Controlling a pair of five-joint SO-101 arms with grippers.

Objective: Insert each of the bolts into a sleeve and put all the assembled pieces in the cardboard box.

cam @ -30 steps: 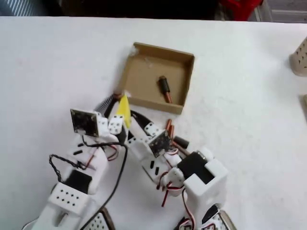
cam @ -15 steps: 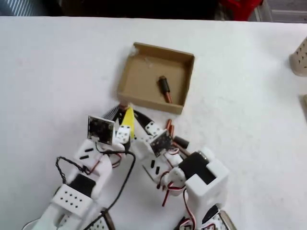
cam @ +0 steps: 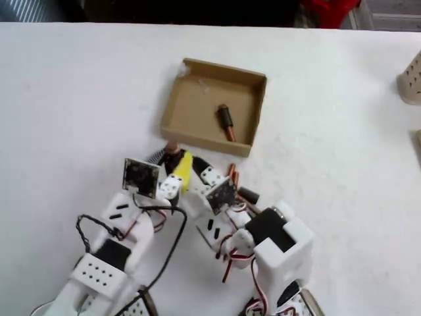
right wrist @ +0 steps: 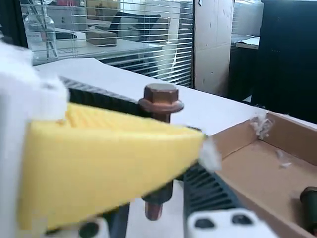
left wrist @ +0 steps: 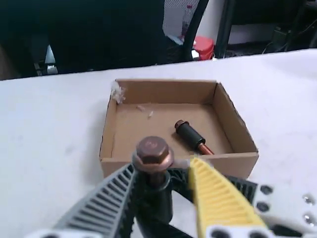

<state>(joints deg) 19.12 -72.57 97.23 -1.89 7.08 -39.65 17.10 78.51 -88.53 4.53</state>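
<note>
No words, numbers, labels or signs can be read here. The cardboard box (cam: 210, 141) shows plain brown walls, the bolt (left wrist: 154, 153) head no legible marking, and the white bench (cam: 79, 99) no print.

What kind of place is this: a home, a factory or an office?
Probably an office or a lab: window blinds and a cluttered desk stand behind the white table with its cardboard box.
</note>
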